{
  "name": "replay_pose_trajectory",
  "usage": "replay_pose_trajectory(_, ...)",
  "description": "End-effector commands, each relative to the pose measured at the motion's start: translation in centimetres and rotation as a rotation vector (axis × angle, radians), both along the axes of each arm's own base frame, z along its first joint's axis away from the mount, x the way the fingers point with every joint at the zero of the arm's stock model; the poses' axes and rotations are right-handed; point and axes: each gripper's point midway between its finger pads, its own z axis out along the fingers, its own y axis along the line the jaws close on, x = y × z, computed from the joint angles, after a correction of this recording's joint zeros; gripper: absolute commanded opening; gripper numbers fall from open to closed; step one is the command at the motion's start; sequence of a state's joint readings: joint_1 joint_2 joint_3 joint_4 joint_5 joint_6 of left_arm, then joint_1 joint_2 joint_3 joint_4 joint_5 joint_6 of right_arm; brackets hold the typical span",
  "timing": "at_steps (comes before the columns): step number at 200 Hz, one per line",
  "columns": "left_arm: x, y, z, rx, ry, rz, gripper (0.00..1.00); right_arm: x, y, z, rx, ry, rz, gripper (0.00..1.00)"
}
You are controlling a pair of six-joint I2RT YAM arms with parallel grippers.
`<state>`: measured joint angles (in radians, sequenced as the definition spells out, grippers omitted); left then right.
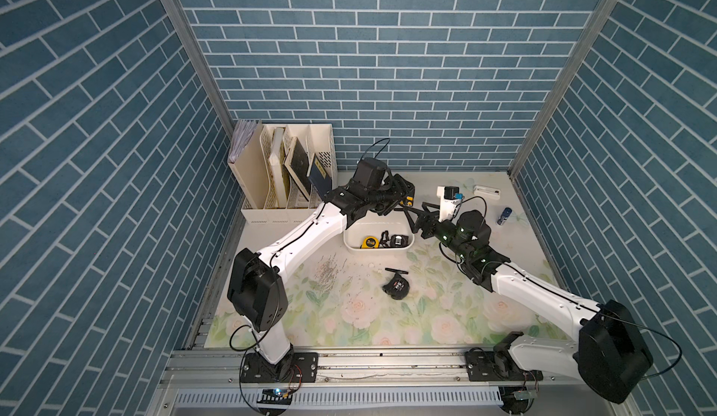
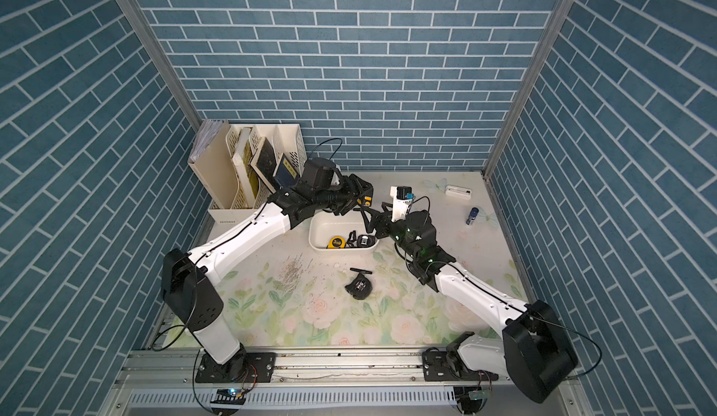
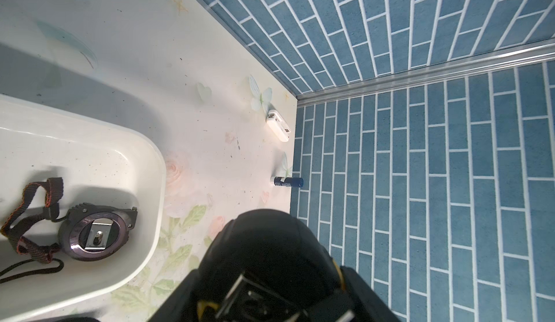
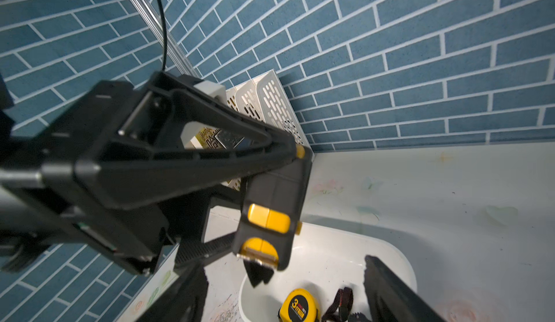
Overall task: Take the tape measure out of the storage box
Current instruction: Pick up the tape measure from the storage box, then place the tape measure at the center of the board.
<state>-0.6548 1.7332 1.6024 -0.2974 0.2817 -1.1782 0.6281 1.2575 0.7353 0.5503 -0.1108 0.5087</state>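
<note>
Black plastic with yellow buttons marks the tape measure (image 4: 274, 190) that is clamped between the wide-set fingers of the left gripper (image 1: 401, 193). It is held in the air above the far rim of the storage box (image 1: 378, 257), which is set mid-tabletop (image 1: 349, 317), toward the far edge. Inside the box a yellow tape measure (image 1: 369, 242) and a strapped black tape measure (image 1: 397, 240) are seen lying side by side. The right gripper (image 1: 414, 211) is spread wide over the box's right end and appears to be empty. A loose black tape measure (image 1: 395, 286) is seen on the tabletop near the box's near wall.
</note>
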Motion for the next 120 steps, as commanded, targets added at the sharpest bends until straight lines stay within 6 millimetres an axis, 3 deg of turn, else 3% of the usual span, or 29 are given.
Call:
replay_pose_trajectory(1,-0.3,0.1,1.9,-0.046,-0.045,-0.006,0.21,0.7,0.7,2.9,0.058,-0.076,0.007,0.83)
replay_pose_trajectory(120,-1.0,0.4,2.5,-0.059,-0.057,-0.010,0.21,3.4,2.4,1.4,0.051,-0.080,-0.010,0.79)
